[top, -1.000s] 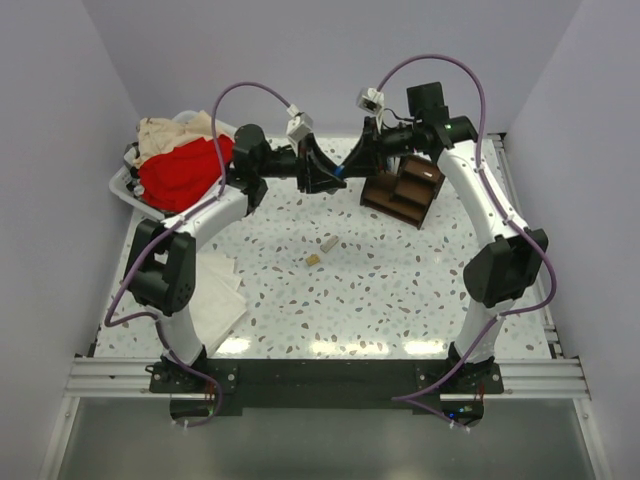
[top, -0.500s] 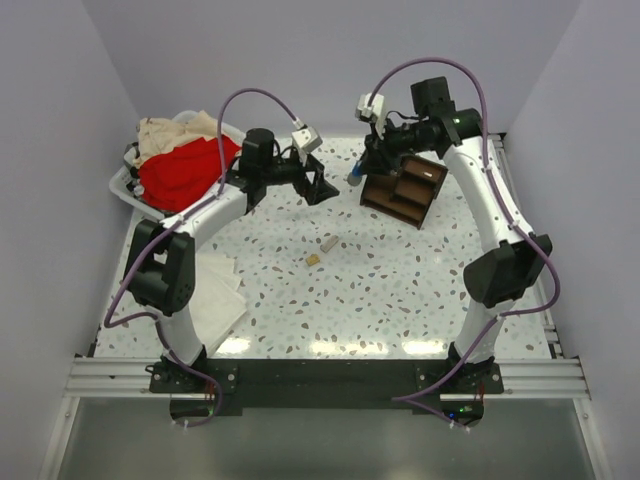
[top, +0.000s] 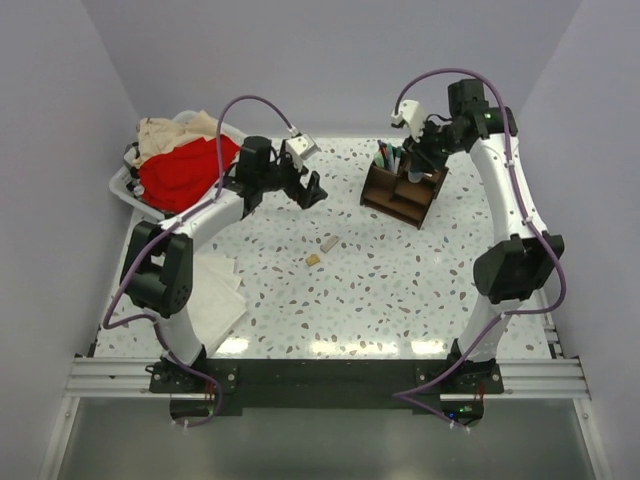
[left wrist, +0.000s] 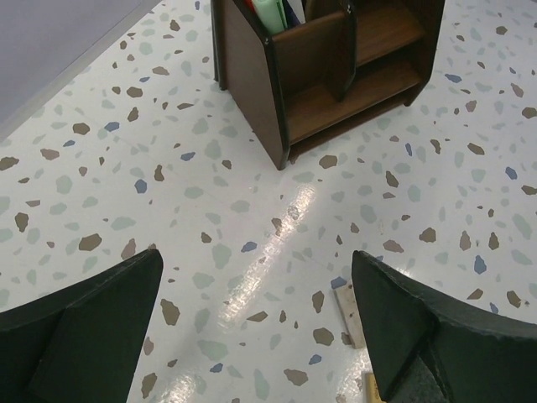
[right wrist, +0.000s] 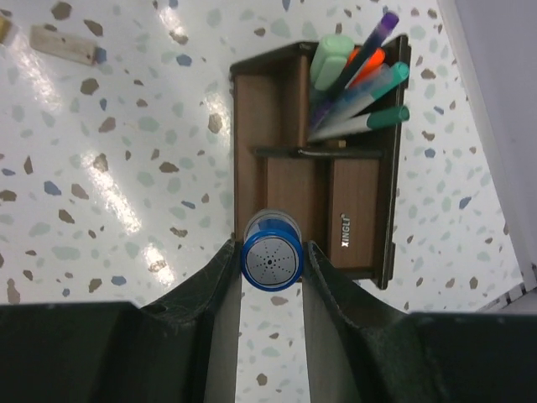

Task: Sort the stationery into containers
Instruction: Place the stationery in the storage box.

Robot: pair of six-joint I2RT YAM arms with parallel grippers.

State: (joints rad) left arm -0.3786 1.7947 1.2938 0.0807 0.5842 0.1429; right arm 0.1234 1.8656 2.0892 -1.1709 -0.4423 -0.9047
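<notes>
The dark brown organizer stands at the back right, with several pens and markers upright in its tall compartment. My right gripper hangs above it, shut on a blue-capped stub. The right wrist view shows the stub end-on over the organizer's low left edge. My left gripper is open and holds nothing, to the left of the organizer. Two tan erasers lie mid-table. One eraser shows beside my right fingertip in the left wrist view.
A white basket of red and beige clothes sits at the back left. A white folded cloth lies near the left arm's base. Grey walls close in the table at the back and both sides.
The two grippers met at the back middle a second ago. The left one opened and drew back left. The right one carried the blue-capped stub right, over the organizer.
</notes>
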